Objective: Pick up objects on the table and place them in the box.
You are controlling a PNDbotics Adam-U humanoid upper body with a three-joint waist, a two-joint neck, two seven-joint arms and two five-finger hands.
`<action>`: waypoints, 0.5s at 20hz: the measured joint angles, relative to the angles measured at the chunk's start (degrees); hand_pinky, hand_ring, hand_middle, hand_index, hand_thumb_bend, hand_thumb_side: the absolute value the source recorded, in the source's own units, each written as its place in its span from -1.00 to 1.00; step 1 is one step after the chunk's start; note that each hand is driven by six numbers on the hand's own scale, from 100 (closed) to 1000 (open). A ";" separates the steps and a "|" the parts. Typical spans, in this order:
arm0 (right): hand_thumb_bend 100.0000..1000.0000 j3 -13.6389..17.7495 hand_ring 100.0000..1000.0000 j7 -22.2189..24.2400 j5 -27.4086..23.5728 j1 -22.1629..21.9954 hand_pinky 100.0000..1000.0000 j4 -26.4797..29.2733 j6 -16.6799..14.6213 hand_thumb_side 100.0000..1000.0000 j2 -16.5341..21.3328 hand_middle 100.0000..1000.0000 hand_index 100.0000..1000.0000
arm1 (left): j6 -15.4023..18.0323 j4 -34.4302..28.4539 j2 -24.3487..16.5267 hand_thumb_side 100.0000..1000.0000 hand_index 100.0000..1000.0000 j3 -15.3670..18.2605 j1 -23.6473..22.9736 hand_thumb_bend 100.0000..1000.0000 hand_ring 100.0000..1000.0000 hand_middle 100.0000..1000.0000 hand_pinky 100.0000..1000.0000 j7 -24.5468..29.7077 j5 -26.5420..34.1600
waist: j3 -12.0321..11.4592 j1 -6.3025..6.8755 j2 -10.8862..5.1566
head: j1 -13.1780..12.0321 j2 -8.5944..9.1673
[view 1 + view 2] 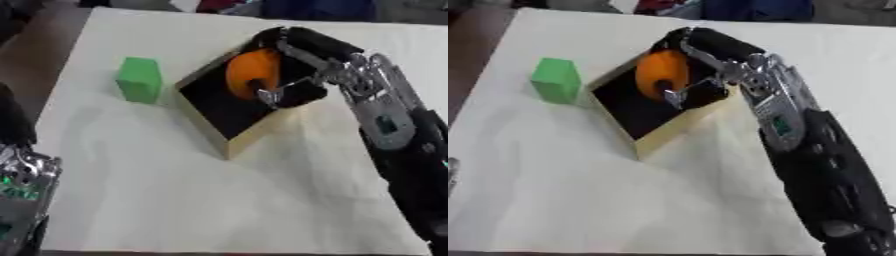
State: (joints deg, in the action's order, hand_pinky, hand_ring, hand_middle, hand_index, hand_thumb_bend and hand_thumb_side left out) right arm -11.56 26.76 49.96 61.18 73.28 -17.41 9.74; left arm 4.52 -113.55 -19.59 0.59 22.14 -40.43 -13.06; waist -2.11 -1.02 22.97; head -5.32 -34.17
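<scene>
We are holding an orange ball (251,75) in our right hand (302,65), fingers and thumb curled around it from the far and right sides, and we are keeping it right over the dark inside of the box (219,107). The ball is sitting just inside the box's far corner, so it lies below and to the left of our palm, with the black floor of the box directly beneath it; whether it is already touching that floor we cannot tell. The box is lying cornerwise on the white table (219,200), its long sides running from near centre up toward the far right, and our wrist is crossing its right wall. As we judge it, letting go here needs only the fingers spreading, with room to lift away up and to the right. A green block (139,79) is standing just beside the box's left corner, apart from it, and is nearer our left hand (22,175), which is showing at the lower left edge; its fingers we cannot make out.
</scene>
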 measured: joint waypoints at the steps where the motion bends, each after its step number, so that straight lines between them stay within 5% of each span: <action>1: -0.05 0.11 0.92 -0.67 1.42 0.31 0.82 -0.26 -0.27 -0.17 0.00 0.59 0.75 | -0.01 0.00 0.00 1.00 0.54 0.00 0.00 -0.73 0.18 0.13 0.50 0.01 0.00 | 0.00 0.00 0.00 | 0.00 0.00; 10: 0.06 0.81 0.94 -4.83 8.94 1.37 0.84 -1.49 -1.61 -0.02 -0.28 0.61 0.79 | -0.02 0.00 0.01 1.00 0.54 -0.01 0.01 -0.73 0.18 0.14 0.50 0.04 0.19 | 0.00 0.00 0.01 | 0.00 0.00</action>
State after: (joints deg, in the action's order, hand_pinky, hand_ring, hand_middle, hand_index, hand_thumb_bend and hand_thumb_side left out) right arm -10.75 21.93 58.90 62.54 71.79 -19.02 9.46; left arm 4.50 -113.55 -19.58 0.58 22.14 -40.39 -12.87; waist -2.11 -1.02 22.98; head -5.33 -34.17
